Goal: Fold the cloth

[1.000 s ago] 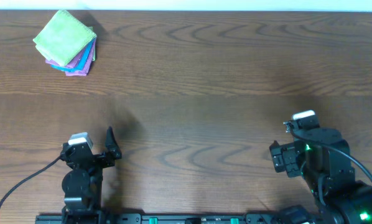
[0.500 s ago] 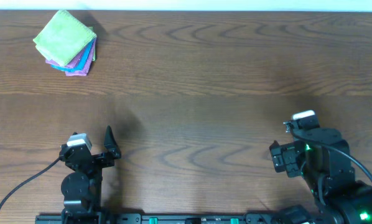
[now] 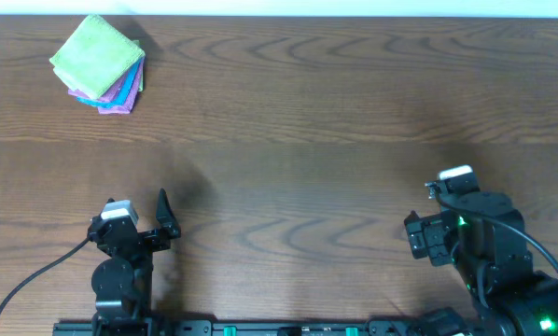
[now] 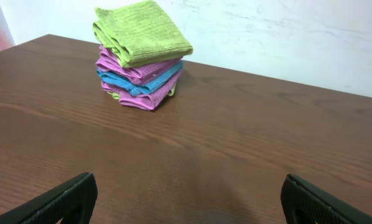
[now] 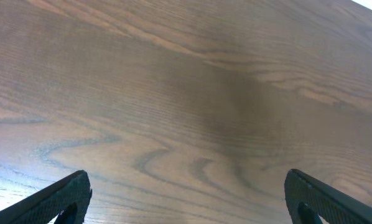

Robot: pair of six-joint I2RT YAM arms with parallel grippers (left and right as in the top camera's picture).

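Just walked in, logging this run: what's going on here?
Nothing is being handled. The light green cloth lies folded on top of a stack, over a purple cloth and a blue cloth, at the table's far left corner. The left gripper and right gripper hang open and empty near the front edge, well apart from the stack.
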